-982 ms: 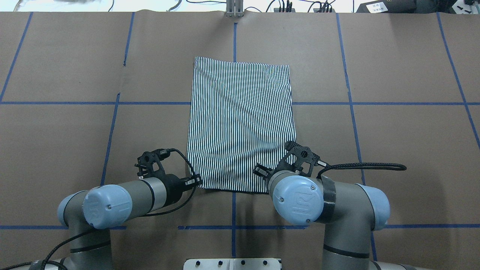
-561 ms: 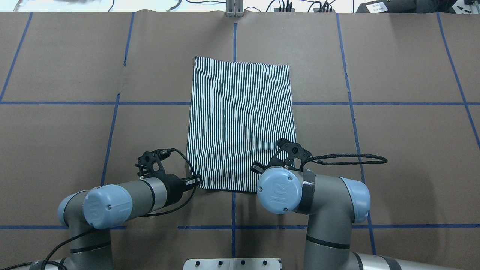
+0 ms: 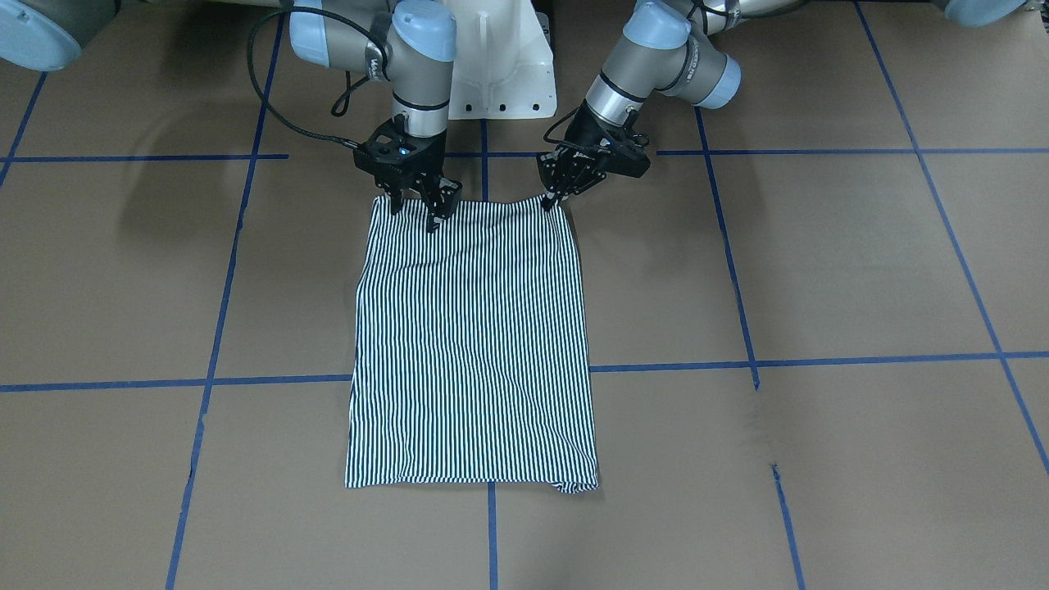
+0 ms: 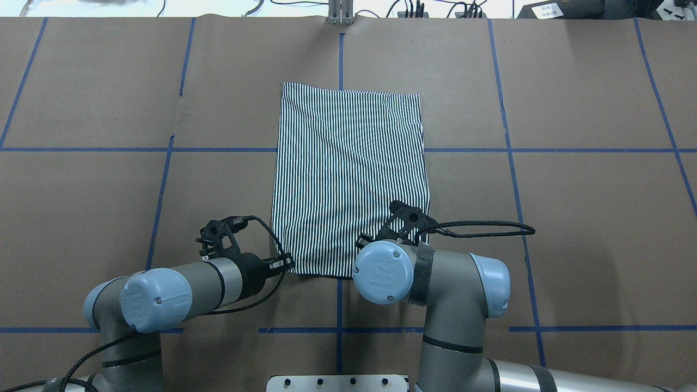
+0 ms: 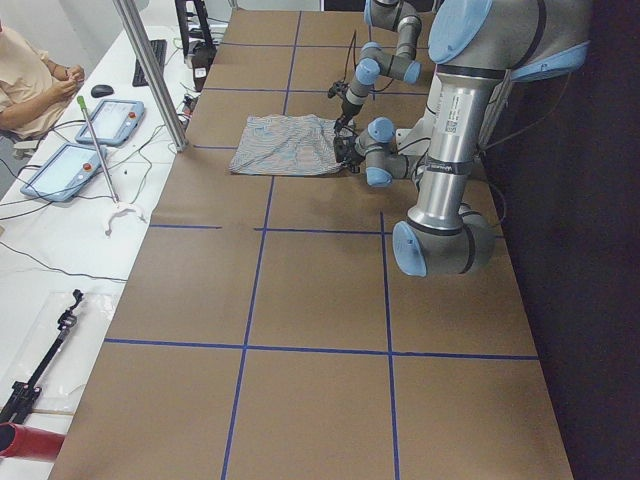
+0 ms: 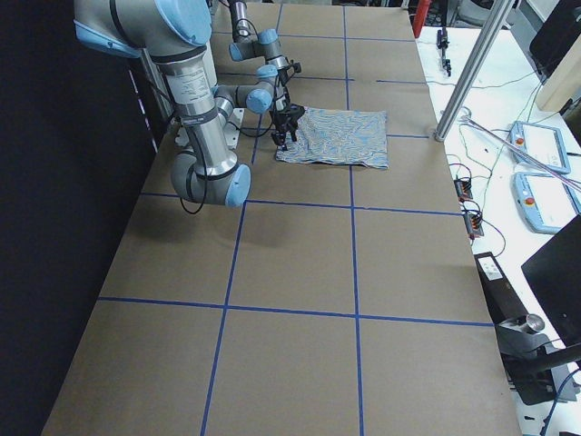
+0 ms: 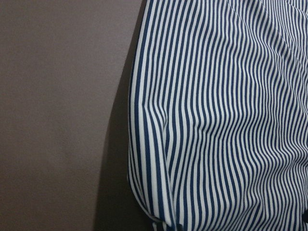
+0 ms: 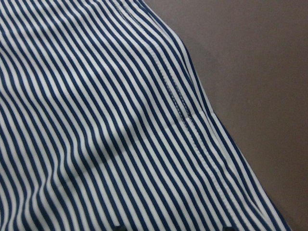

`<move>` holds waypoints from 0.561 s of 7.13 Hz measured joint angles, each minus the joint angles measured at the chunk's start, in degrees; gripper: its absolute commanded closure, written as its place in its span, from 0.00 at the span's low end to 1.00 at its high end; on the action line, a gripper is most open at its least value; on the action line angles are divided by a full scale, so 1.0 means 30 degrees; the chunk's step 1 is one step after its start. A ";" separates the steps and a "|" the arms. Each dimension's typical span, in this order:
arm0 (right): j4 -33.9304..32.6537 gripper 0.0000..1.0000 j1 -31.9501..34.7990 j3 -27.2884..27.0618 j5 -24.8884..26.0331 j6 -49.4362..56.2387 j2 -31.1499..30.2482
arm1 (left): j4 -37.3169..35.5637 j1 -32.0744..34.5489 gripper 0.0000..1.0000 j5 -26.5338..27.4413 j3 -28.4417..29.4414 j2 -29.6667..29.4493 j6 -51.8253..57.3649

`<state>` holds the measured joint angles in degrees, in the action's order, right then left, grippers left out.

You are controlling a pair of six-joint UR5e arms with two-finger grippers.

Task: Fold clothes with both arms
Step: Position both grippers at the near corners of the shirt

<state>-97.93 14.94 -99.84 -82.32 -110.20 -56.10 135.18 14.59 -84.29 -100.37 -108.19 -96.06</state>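
Navy-striped shirt lies flat on the table, left gripper still pinching its near corner, right gripper newly swung over the other near corner, fingers spread, seemingly ready to grasp.

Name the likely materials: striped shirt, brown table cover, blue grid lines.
Shirt: thin soft knit, probably cotton or a blend, matte. It ripples, and a stitched seam shows.
Table cover: looks like brown kraft paper, matte.
Grid lines: likely blue tape, with flat narrow strips that break partway across the paper.
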 measured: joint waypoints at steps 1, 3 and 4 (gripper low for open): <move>-0.0027 0.34 0.0001 0.0144 -0.0006 0.0013 0.0024 | 0.0000 0.0000 1.00 0.0000 0.0001 -0.0001 0.0000; -0.0232 1.00 0.0002 0.0221 -0.0039 0.0022 0.0046 | 0.0000 0.0000 1.00 0.0000 0.0000 -0.0021 0.0000; -0.0274 1.00 0.0003 0.0226 -0.0061 0.0017 0.0070 | 0.0000 0.0001 1.00 0.0000 0.0000 -0.0025 0.0000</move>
<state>-98.76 14.95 -99.16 -82.50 -110.14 -55.89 135.18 14.59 -84.29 -100.37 -108.27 -96.06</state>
